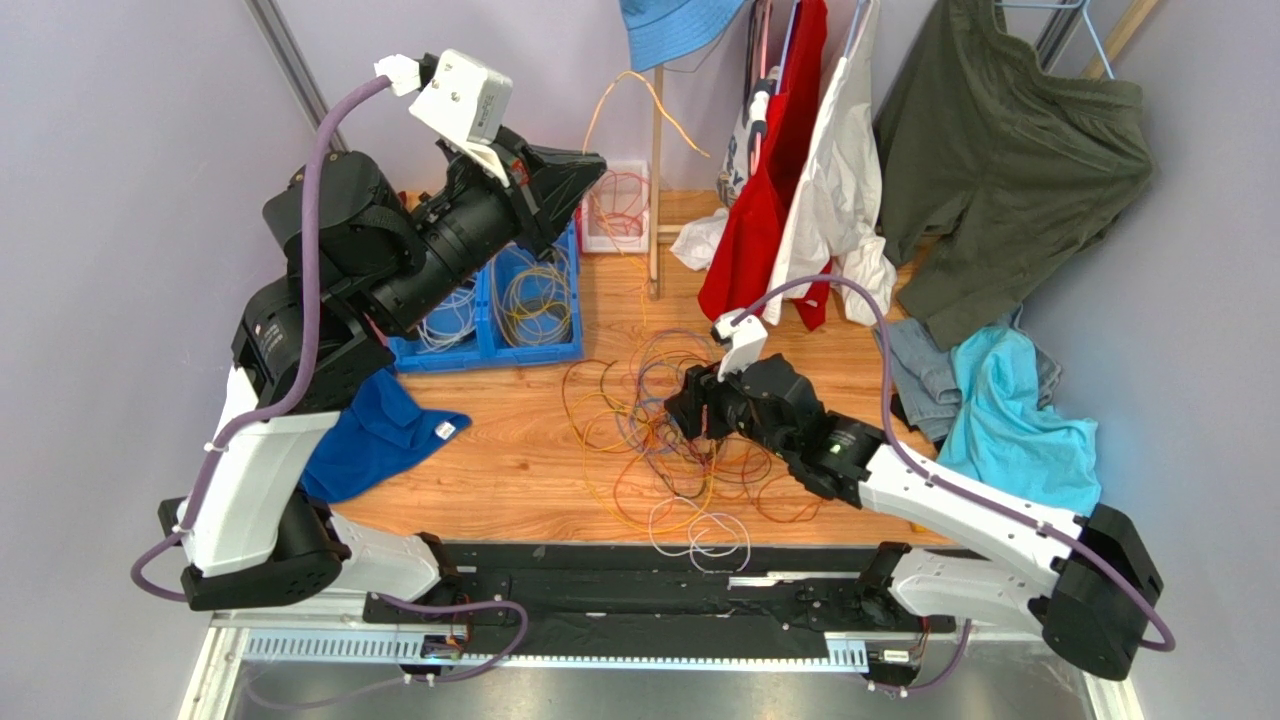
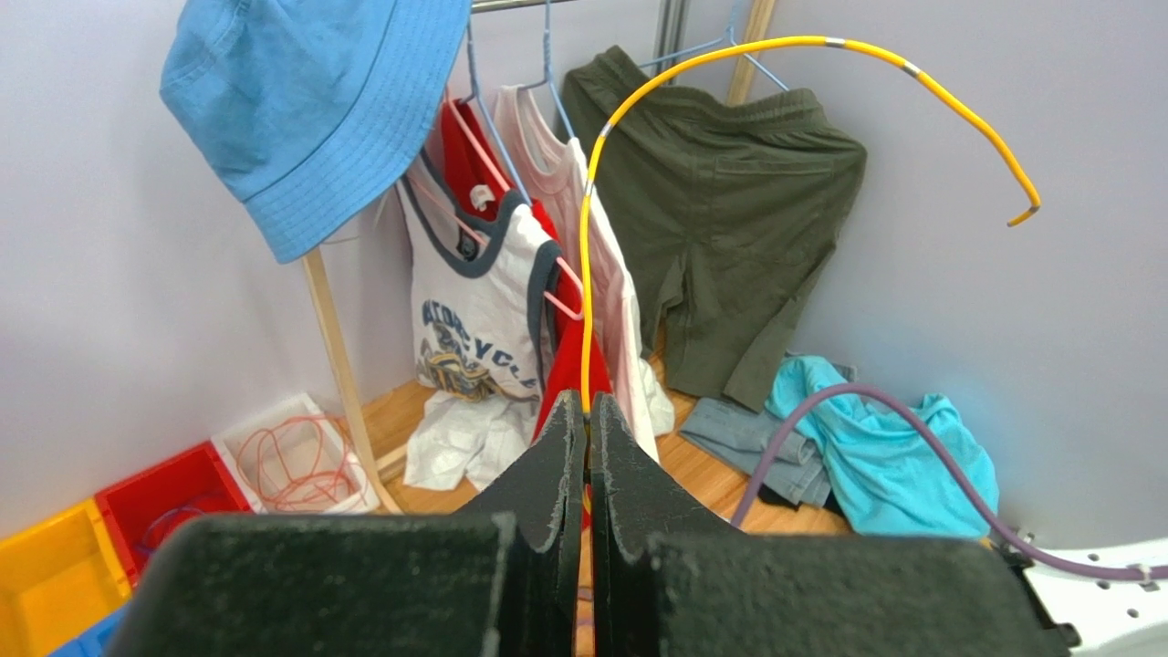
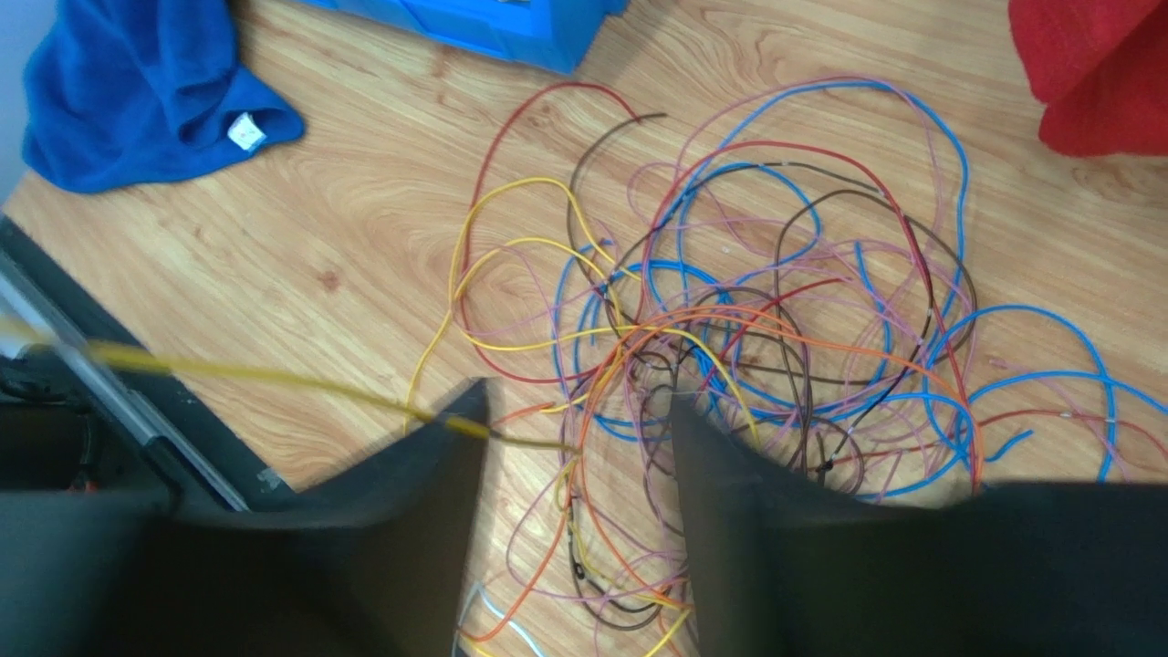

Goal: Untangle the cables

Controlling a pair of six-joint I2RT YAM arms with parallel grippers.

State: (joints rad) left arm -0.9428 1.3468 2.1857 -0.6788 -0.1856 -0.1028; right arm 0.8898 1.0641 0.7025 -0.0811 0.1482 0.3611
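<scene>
A tangle of cables (image 1: 676, 443) in orange, yellow, purple, red, brown and blue lies on the wooden table (image 1: 526, 480). My left gripper (image 1: 594, 162) is raised high at the back left. It is shut on a yellow cable (image 2: 713, 69) that arches up out of the jaws (image 2: 590, 411) and ends free in the air; it also shows in the top view (image 1: 649, 78). My right gripper (image 1: 694, 408) hangs low over the tangle. In the right wrist view it (image 3: 576, 408) is open with cables (image 3: 768, 315) between and beyond the fingers. A blurred yellow strand (image 3: 274, 372) crosses its left finger.
Blue bins (image 1: 511, 308) and a white bin (image 1: 616, 203) with sorted cables stand at the back left. A blue cloth (image 1: 376, 435) lies left of the tangle. Clothes (image 1: 1007, 150) hang on a rack at the back right, and a teal garment (image 1: 1022, 420) lies on the right.
</scene>
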